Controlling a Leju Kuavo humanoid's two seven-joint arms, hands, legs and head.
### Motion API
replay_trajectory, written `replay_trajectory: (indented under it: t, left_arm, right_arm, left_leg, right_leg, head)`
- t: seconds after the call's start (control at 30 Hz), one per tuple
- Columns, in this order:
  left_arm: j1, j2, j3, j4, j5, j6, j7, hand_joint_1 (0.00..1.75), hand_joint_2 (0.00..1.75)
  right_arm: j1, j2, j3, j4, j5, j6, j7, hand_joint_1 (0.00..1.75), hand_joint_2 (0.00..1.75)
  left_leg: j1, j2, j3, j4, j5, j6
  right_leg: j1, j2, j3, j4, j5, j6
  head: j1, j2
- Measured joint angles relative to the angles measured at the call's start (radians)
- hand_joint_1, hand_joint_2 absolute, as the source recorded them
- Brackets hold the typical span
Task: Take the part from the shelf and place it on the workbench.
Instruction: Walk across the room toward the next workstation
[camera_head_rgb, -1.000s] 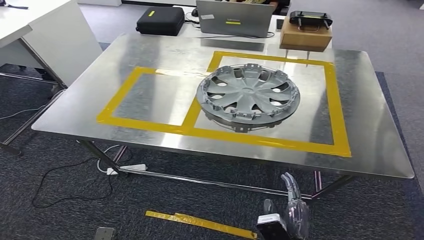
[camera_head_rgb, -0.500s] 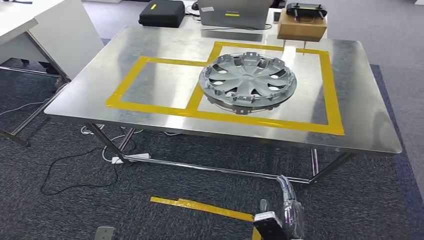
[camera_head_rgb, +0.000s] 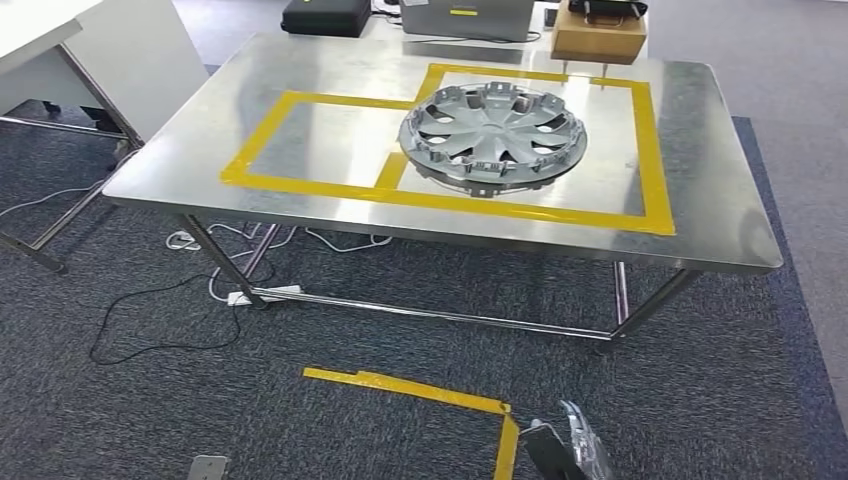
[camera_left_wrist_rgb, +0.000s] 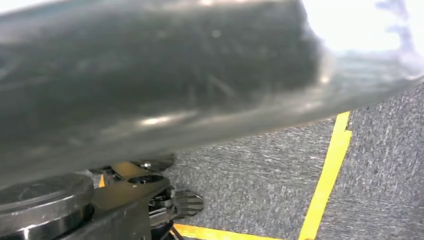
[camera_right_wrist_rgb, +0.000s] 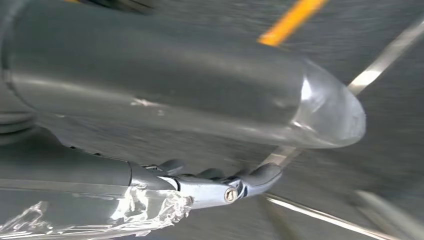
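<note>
One grey wheel cover (camera_head_rgb: 492, 135) lies flat on the steel table (camera_head_rgb: 300, 150), inside the larger of two yellow-taped rectangles (camera_head_rgb: 655, 150); the smaller rectangle (camera_head_rgb: 255, 150) sits just beside it, sharing one tape edge. Nothing touches the cover. At the far edge of the table, beyond the cover, stand one black case (camera_head_rgb: 325, 15), one laptop (camera_head_rgb: 465, 17) and one cardboard box (camera_head_rgb: 598, 40). Under the table, white cables and a power strip (camera_head_rgb: 265, 295) lie on the dark carpet, and on the near side of the table a bent strip of yellow tape (camera_head_rgb: 420, 392) marks the floor. The right hand (camera_head_rgb: 580, 458) hangs low above the carpet, well apart from the table; its fingers (camera_right_wrist_rgb: 260, 175) are straight and apart, holding nothing. The left wrist view is blurred, so I cannot tell how the left hand's fingers lie.
</note>
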Motion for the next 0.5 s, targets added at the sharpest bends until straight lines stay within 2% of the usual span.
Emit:
replay_trajectory:
  t: [0.03, 0.07, 0.1, 0.13, 0.2, 0.23, 0.27, 0.3, 0.33, 0.37, 0.4, 0.43, 0.47, 0.5]
  left_arm:
    - [0.000, -0.001, 0.000, 0.000, -0.003, 0.000, -0.001, 0.00, 0.00]
    - [0.000, -0.001, 0.001, 0.000, -0.005, 0.000, -0.002, 0.00, 0.00]
    - [0.000, -0.002, 0.001, 0.000, -0.008, 0.000, -0.003, 0.00, 0.00]
    - [0.000, -0.002, 0.001, 0.000, -0.010, 0.000, -0.004, 0.00, 0.00]
    - [0.000, -0.002, 0.001, 0.000, -0.018, 0.001, -0.006, 0.00, 0.00]
    - [0.000, -0.002, 0.001, 0.000, -0.022, 0.002, -0.006, 0.00, 0.00]
    - [0.000, -0.003, 0.001, 0.000, -0.027, 0.003, -0.007, 0.00, 0.00]
    - [0.000, -0.003, 0.001, 0.000, -0.031, 0.004, -0.007, 0.00, 0.00]
    - [-0.001, -0.003, 0.001, 0.000, -0.034, 0.005, -0.008, 0.00, 0.00]
    - [-0.001, -0.004, 0.001, 0.000, -0.037, 0.006, -0.009, 0.00, 0.00]
    - [-0.002, -0.006, 0.001, 0.000, -0.039, 0.006, -0.010, 0.00, 0.00]
    - [-0.004, -0.007, 0.001, 0.000, -0.040, 0.007, -0.011, 0.00, 0.00]
    - [-0.005, -0.008, 0.000, 0.000, -0.040, 0.008, -0.011, 0.00, 0.00]
    - [-0.006, -0.008, 0.000, 0.000, -0.041, 0.008, -0.012, 0.00, 0.00]
  right_arm:
    - [-0.021, 0.000, -0.035, 0.064, -0.003, 0.003, -0.001, 0.00, 0.00]
    - [-0.038, 0.000, -0.070, 0.126, -0.004, 0.003, 0.003, 0.00, 0.00]
    - [-0.052, -0.001, -0.100, 0.183, -0.005, 0.004, 0.012, 0.00, 0.00]
    - [-0.063, -0.001, -0.126, 0.231, -0.005, 0.004, 0.024, 0.00, 0.00]
    - [-0.083, -0.001, -0.166, 0.315, -0.004, 0.008, 0.061, 0.00, 0.00]
    - [-0.090, 0.000, -0.182, 0.349, -0.004, 0.013, 0.080, 0.00, 0.00]
    - [-0.096, 0.000, -0.196, 0.379, -0.005, 0.021, 0.100, 0.00, 0.00]
    - [-0.100, 0.000, -0.208, 0.405, -0.007, 0.029, 0.116, 0.00, 0.00]
    - [-0.104, 0.002, -0.218, 0.427, -0.009, 0.036, 0.129, 0.00, 0.00]
    - [-0.108, 0.003, -0.227, 0.445, -0.011, 0.042, 0.140, 0.00, 0.00]
    - [-0.112, 0.004, -0.236, 0.459, -0.012, 0.045, 0.147, 0.00, 0.00]
    - [-0.117, 0.006, -0.242, 0.471, -0.012, 0.047, 0.152, 0.00, 0.00]
    - [-0.121, 0.008, -0.248, 0.483, -0.013, 0.049, 0.155, 0.00, 0.00]
    - [-0.124, 0.010, -0.253, 0.492, -0.013, 0.052, 0.158, 0.00, 0.00]
  left_leg:
    - [0.001, 0.002, -0.006, -0.002, 0.004, 0.007]
    - [0.001, 0.003, -0.013, -0.004, 0.011, 0.015]
    - [0.002, 0.005, -0.022, -0.006, 0.019, 0.025]
    - [0.003, 0.006, -0.031, -0.008, 0.027, 0.032]
    - [-0.001, 0.008, -0.051, -0.006, 0.040, 0.038]
    - [-0.004, 0.008, -0.061, -0.006, 0.046, 0.039]
    - [-0.007, 0.008, -0.071, -0.006, 0.053, 0.039]
    - [-0.010, 0.006, -0.078, -0.005, 0.059, 0.040]
    - [-0.013, 0.004, -0.084, -0.005, 0.064, 0.039]
    - [-0.016, 0.001, -0.089, -0.005, 0.069, 0.039]
    - [-0.018, -0.002, -0.093, -0.004, 0.074, 0.036]
    - [-0.018, -0.005, -0.096, -0.004, 0.079, 0.033]
    - [-0.018, -0.009, -0.099, -0.003, 0.085, 0.029]
    - [-0.017, -0.013, -0.103, -0.003, 0.092, 0.023]
  right_leg:
    - [-0.002, 0.000, -0.006, 0.001, 0.002, 0.007]
    - [-0.003, 0.001, -0.014, 0.010, -0.010, 0.012]
    - [-0.004, 0.003, -0.026, 0.035, -0.039, 0.018]
    - [-0.005, 0.004, -0.043, 0.080, -0.082, 0.021]
    - [-0.006, 0.006, -0.081, 0.211, -0.167, 0.026]
    - [-0.005, 0.006, -0.092, 0.266, -0.184, 0.025]
    - [-0.005, 0.006, -0.090, 0.293, -0.177, 0.023]
    - [-0.004, 0.007, -0.068, 0.282, -0.150, 0.018]
    - [-0.002, 0.010, -0.030, 0.235, -0.117, 0.011]
    - [0.000, 0.017, 0.021, 0.161, -0.094, 0.000]
    - [0.002, 0.026, 0.074, 0.085, -0.085, -0.009]
    - [0.004, 0.033, 0.113, 0.025, -0.087, -0.015]
    - [0.006, 0.037, 0.136, -0.011, -0.093, -0.019]
    - [0.007, 0.035, 0.144, -0.024, -0.094, -0.020]
  head:
    - [-0.001, 0.000]
    - [0.000, 0.000]
    - [0.003, 0.000]
    - [0.005, 0.000]
    - [0.010, 0.000]
    - [0.010, 0.000]
    - [0.010, 0.000]
    - [0.010, 0.000]
    - [0.010, 0.000]
    - [0.009, 0.000]
    - [0.009, 0.000]
    - [0.009, 0.000]
    - [0.010, 0.000]
    - [0.011, 0.000]
